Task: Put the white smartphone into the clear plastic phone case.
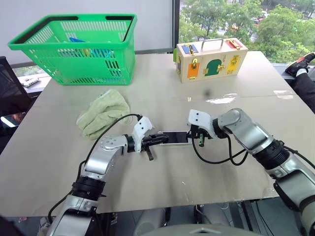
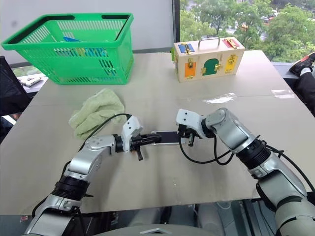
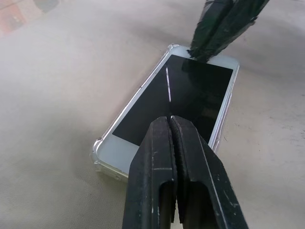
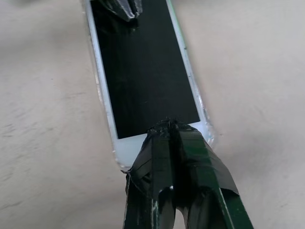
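The white smartphone point(image 3: 176, 100) lies screen up on the table, between my two arms. It sits inside the clear plastic phone case point(image 3: 97, 153), whose see-through rim and corners show around the white bezel point(image 4: 205, 132). My left gripper point(image 3: 170, 119) is shut, and its tips rest on the screen near one end of the phone point(image 1: 174, 137). At the other end, my right gripper point(image 4: 167, 125) is also shut, tips down on the bezel. Neither gripper has anything between its fingers. Both also appear in the head view, left gripper point(image 1: 161, 140) and right gripper point(image 1: 195, 138).
A pale green cloth point(image 1: 103, 115) lies crumpled behind my left arm. At the back left stands a green basket point(image 1: 74, 46) with items inside, and a wooden latch box point(image 1: 211, 59) stands at the back centre-right. A person's shoe point(image 1: 301, 65) shows at the right edge.
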You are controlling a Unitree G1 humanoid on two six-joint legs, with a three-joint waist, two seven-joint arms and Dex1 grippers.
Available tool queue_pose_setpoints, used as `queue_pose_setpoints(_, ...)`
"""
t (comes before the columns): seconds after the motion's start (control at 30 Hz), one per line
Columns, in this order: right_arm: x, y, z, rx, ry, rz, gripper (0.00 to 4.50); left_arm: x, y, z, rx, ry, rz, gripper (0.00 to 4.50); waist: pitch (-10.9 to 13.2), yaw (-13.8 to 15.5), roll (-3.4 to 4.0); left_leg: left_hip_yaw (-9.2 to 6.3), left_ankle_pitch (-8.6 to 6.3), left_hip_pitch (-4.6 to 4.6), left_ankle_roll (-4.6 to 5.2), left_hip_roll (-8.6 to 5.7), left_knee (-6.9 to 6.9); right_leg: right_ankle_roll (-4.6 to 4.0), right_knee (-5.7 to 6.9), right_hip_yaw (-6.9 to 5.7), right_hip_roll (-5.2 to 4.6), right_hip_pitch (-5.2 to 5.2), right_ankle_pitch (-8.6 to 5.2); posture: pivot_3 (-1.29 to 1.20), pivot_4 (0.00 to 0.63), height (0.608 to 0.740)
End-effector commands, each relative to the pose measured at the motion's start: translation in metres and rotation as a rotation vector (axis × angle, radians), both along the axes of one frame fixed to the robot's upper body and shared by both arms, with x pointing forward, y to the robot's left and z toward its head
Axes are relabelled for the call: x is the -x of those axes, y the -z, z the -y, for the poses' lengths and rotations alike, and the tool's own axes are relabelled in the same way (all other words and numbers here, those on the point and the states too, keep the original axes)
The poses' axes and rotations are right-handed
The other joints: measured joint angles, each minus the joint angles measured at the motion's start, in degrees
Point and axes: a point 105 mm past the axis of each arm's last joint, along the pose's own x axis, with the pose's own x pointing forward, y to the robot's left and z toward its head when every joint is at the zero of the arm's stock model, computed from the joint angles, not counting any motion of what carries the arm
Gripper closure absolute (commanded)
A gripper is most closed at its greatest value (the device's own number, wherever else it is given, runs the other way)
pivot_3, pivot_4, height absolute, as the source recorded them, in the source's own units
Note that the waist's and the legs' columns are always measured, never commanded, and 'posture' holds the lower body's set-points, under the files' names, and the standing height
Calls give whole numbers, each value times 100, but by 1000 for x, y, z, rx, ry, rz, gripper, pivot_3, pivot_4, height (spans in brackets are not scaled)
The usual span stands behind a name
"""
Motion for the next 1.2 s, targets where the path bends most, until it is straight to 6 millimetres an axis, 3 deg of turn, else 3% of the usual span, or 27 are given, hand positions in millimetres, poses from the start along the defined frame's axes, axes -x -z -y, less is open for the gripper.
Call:
queue_pose_setpoints(0.03, 34, 81, 28, 196, 54, -270, 4500, 4, 17, -4, -32, -3, -43, 4419, -23, 0, -9, 0, 0, 9, 0, 0, -9, 0, -4, -1, -1, 5, 0, 0, 150, 740)
queue_pose_setpoints(0.23, 38, 85, 26, 172, 52, -283, 4500, 3, 18, -3, -33, 2, -40, 4419, -60, 2, -5, 1, -1, 23, -1, 5, -30, -3, -6, 0, -3, 9, -2, 0, 150, 740)
queue_pose_setpoints(0.4, 37, 47, 1, -98, 20, -252, 4500, 2, 18, -3, -33, 2, -36, 4419, -68, 7, -3, 0, -1, 32, -2, 6, -45, -17, -10, 0, -3, 15, -12, 0, 150, 740)
queue_pose_setpoints(0.57, 37, 32, 11, -144, 25, -192, 4500, 3, 19, -3, -33, 0, -38, 4419, 3, 20, 57, 0, -1, 8, -1, 4, -46, -13, -17, -2, -6, -5, -14, 0, 150, 740)
queue_pose_setpoints(0.73, 32, 26, 22, -130, 56, -153, 4500, 3, 18, -2, -29, 3, -37, 4419, 19, 34, 58, -18, 0, -13, -1, 0, -46, -13, -19, -25, -8, -18, -14, 0, 150, 740)
queue_pose_setpoints(1.0, 27, -35, 16, -403, 101, -97, 4500, 3, 13, 0, -21, 0, -31, 4419, 142, 29, 50, -23, 0, -38, -2, -4, -40, -12, -21, -26, -12, -33, -13, 0, 150, 740)
queue_pose_setpoints(1.2, 30, -36, 25, -340, 112, -81, 4500, 6, 11, 1, -19, 4, -32, 4419, 156, 25, 49, -27, 20, -119, 19, -8, -34, -16, -18, -32, -7, -109, 18, 0, 150, 740)
